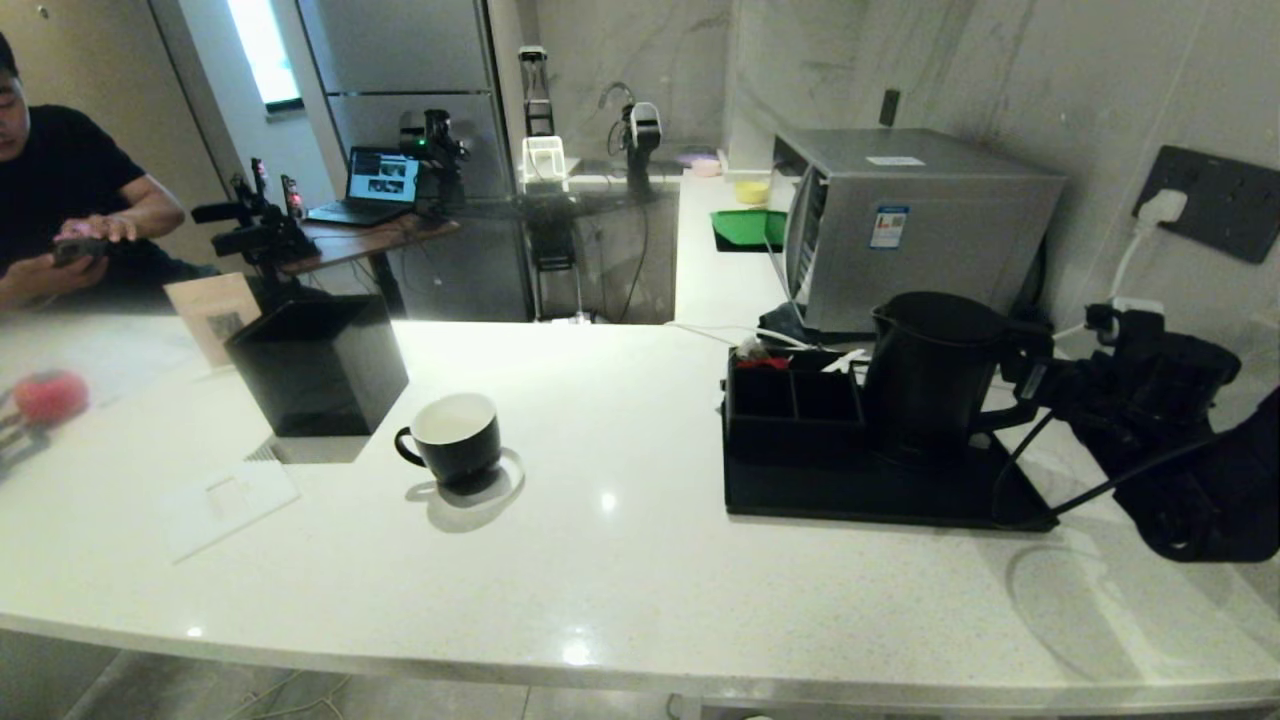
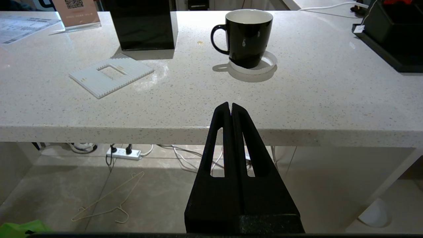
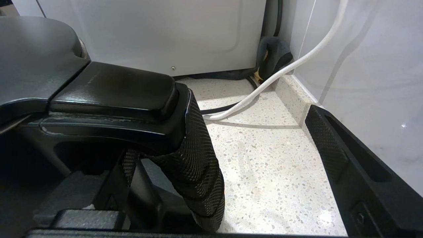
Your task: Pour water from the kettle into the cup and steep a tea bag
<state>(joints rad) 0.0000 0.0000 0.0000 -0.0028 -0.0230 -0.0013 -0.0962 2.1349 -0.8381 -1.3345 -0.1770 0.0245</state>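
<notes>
Head cam sits high, looking down and forward across the white counter (image 1: 620, 560). Left wrist cam hangs just above counter level in front, facing the cup (image 2: 246, 36), which the head view shares. Right wrist cam is jammed right up against the kettle (image 3: 115, 96) handle, near the wall.

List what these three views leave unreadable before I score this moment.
- Water level in the kettle: head view, lid and opaque black wall hide it.
- Tea bag: none can be picked out; organiser compartments are dark, head view.
- Right hand: open around the kettle handle; contact unclear, one finger is behind the handle, right wrist view.
- Cup bottom: rim hides it, left wrist view.
</notes>
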